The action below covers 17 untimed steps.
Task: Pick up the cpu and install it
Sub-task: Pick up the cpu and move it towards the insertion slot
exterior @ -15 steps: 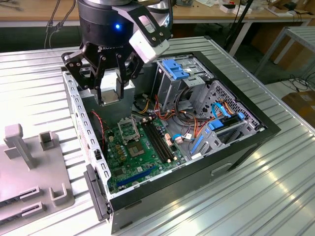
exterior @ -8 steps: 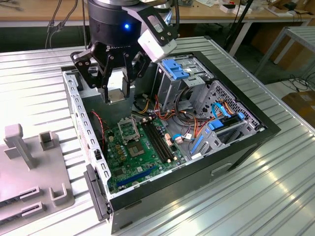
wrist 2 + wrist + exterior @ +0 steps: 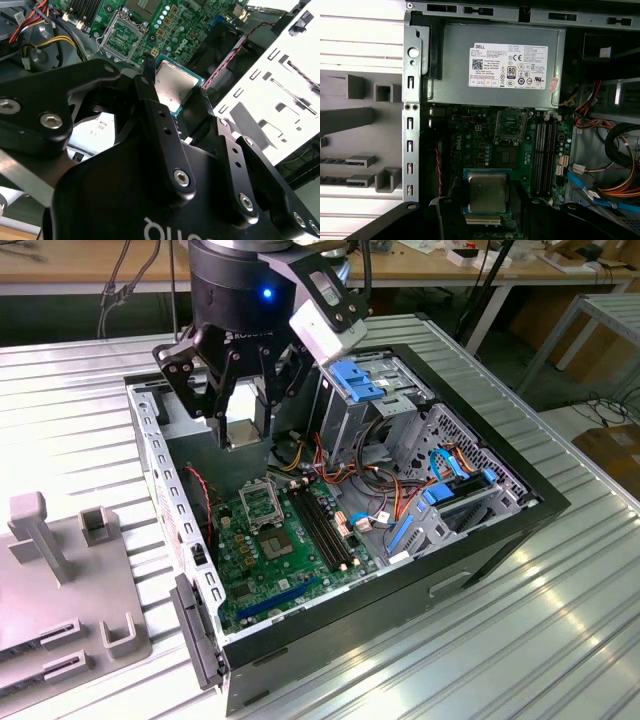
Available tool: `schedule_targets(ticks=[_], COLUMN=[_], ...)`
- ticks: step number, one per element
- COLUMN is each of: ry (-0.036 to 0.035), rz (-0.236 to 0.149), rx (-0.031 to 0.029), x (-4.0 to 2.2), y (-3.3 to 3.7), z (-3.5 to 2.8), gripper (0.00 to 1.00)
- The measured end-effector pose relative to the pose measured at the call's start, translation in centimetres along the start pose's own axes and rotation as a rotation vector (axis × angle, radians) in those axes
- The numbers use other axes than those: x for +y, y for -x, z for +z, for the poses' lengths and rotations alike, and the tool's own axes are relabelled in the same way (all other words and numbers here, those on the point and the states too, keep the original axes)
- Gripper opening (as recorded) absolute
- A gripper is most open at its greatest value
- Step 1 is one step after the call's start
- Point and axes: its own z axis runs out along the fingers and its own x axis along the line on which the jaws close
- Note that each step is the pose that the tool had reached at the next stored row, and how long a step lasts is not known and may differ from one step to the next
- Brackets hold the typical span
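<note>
Above the open computer case (image 3: 520,502), my gripper (image 3: 245,420) hangs clear of everything inside, its fingers (image 3: 150,97) clenched on the cpu (image 3: 173,86). The second wrist view shows one finger on each of two opposite edges, with the dull metal top in plain sight between them. The chip looks roughly level and touches nothing but the fingers.

Beyond it lies the green board (image 3: 275,570) on the floor of the case, and on that board the socket (image 3: 510,124), a dark square beside its open metal frame. In the first wrist view the cpu (image 3: 487,192) sits well apart from the metal frame, with the dark socket between the two. The memory slots (image 3: 545,150) run beside the socket, and the grey power supply (image 3: 495,65) stands just past it.

I judge the pickup done and the carry toward the socket in hand. Seating will call for the chip to be centred over the socket, squared to its sides, kept flat, and brought down gently. I cannot tell from here which corner is keyed, nor whether the socket's retaining frame stands open enough.
</note>
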Motion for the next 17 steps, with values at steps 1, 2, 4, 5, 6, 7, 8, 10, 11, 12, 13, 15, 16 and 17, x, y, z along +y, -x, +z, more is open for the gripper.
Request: schedule_targets(ticks=[1, 2, 4, 5, 6, 7, 8, 10, 11, 12, 13, 15, 16, 17], ry=[0.0, 0.0, 0.0, 0.0, 0.0, 0.0, 0.0, -0.0001, -0.0004, -0.0005, -0.0007, -0.0008, -0.0008, -0.0008], rz=[0.0, 0.0, 0.0, 0.0, 0.0, 0.0, 0.0, 0.0, 0.0, 0.0, 0.0, 0.0, 0.0, 0.0], rx=[0.0, 0.0, 0.0, 0.0, 0.0, 0.0, 0.0, 0.0, 0.0, 0.0, 0.0, 0.0001, 0.0001, 0.0], x=[0.0, 0.0, 0.0, 0.0, 0.0, 0.0, 0.0, 0.0, 0.0, 0.0, -0.01, -0.03, -0.04, -0.05], y=[0.01, 0.01, 0.02, 0.02, 0.02, 0.02, 0.03, 0.04, 0.08, 0.15, 0.26, 0.62, 0.9, 1.16], z=[0.0, 0.0, 0.0, 0.0, 0.0, 0.0, 0.0, 0.0, 0.0, 0.0, 0.0, 0.01, 0.01, 0.02], gripper=[0.47, 0.47, 0.47, 0.47, 0.47, 0.47, 0.47, 0.47, 0.47, 0.47, 0.47, 0.47, 0.47, 0.47])
